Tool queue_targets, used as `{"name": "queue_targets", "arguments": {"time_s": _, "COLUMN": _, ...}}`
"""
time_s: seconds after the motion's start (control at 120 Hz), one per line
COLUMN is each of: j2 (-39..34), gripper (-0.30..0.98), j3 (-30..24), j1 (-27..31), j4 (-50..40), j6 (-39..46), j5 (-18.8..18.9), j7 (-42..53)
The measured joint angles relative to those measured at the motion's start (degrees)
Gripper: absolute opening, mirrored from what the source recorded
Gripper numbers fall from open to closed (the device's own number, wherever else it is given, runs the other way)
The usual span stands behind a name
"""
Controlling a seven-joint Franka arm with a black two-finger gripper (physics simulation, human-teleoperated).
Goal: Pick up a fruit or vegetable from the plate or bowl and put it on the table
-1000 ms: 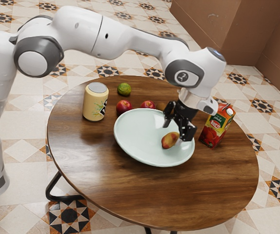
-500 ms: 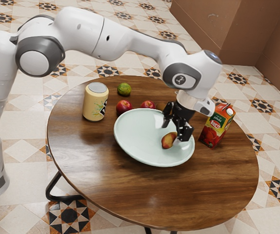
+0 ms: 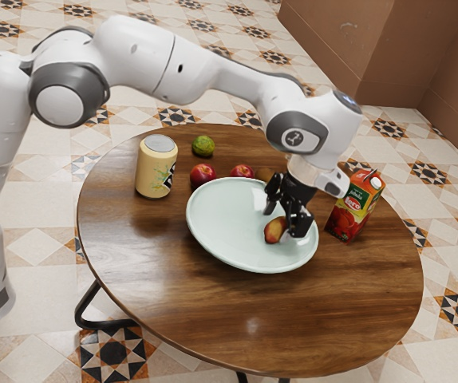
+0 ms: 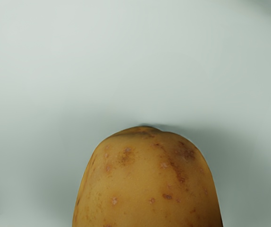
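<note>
In the exterior view my gripper [image 3: 284, 221] is low over the plate [image 3: 225, 227], its two fingers standing apart. The red-and-yellow fruit [image 3: 274, 230] lies on the plate just below and between them; contact from both sides is not visible. Part of the fruit is hidden behind the nearer finger. From the wrist view, the fruit's brown-speckled yellow end [image 4: 147, 182] is close under my hand, against the pale plate surface [image 4: 126, 56].
Two red fruits [image 3: 203, 175] [image 3: 242, 171], a brown round thing [image 3: 265, 175] and a green fruit [image 3: 203, 145] are on the table [image 3: 253, 319] beyond the plate. A yellow can [image 3: 156, 167] stands toward the exterior view's left, a juice carton [image 3: 355, 206] toward its right.
My hand has come down closer around the fruit, after shifting slightly toward the exterior view's left. The fruit and plate have stayed in place.
</note>
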Motion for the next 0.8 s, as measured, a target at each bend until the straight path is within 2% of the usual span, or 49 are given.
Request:
{"name": "queue_targets", "arguments": {"time_s": 0.292, "j2": 0.0, "gripper": 0.64, "j3": 0.1, "j1": 0.1, "j4": 0.0, "j6": 0.3, "j5": -2.4, "j7": 0.7}}
{"name": "queue_targets", "arguments": {"time_s": 0.8, "j2": 0.4, "gripper": 0.58, "j3": 0.1, "j1": 0.6, "j4": -0.4, "j6": 0.4, "j5": -2.8, "j7": 1.4}}
